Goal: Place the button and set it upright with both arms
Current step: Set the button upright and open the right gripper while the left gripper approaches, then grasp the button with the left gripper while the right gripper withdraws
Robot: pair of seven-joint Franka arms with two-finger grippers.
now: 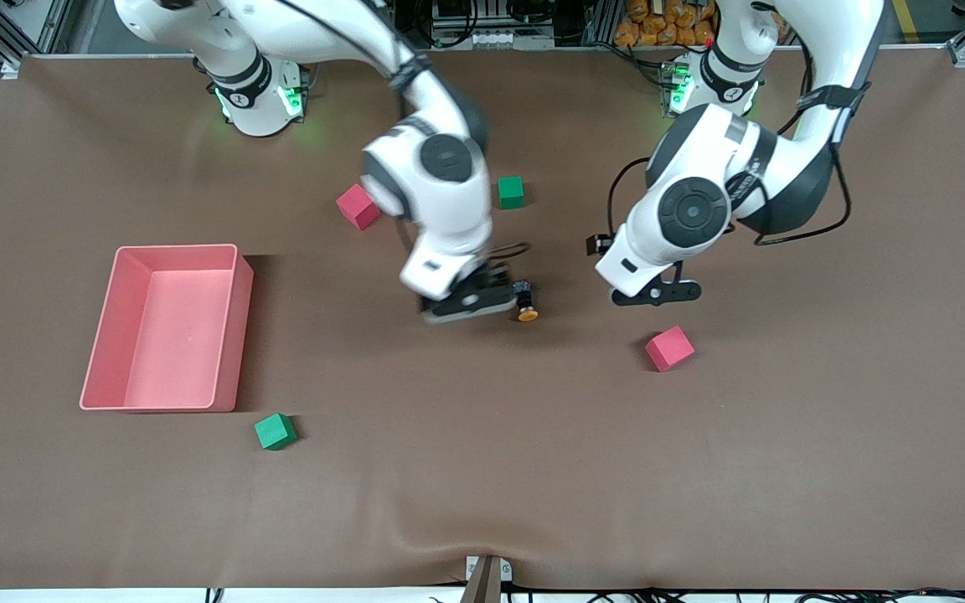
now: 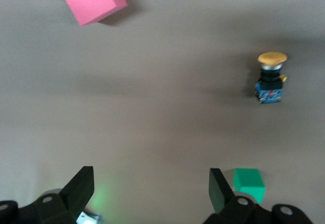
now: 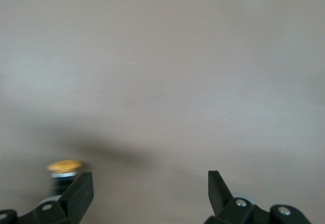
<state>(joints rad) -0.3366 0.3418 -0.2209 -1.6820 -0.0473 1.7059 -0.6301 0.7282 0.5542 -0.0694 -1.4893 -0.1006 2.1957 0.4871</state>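
Orange-capped button (image 1: 524, 303) lying tipped on tabletop (image 1: 482, 469), just beside spread right pincer (image 1: 472, 303). Left pincer (image 1: 657, 293) spread too, hovering near pink cube (image 1: 668, 348). Risk: nudging button, rolling it away.

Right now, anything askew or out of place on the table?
Yes: the button lies on its side on the table, orange cap facing the front camera, beside the open right gripper. Open left gripper hangs above a red cube.
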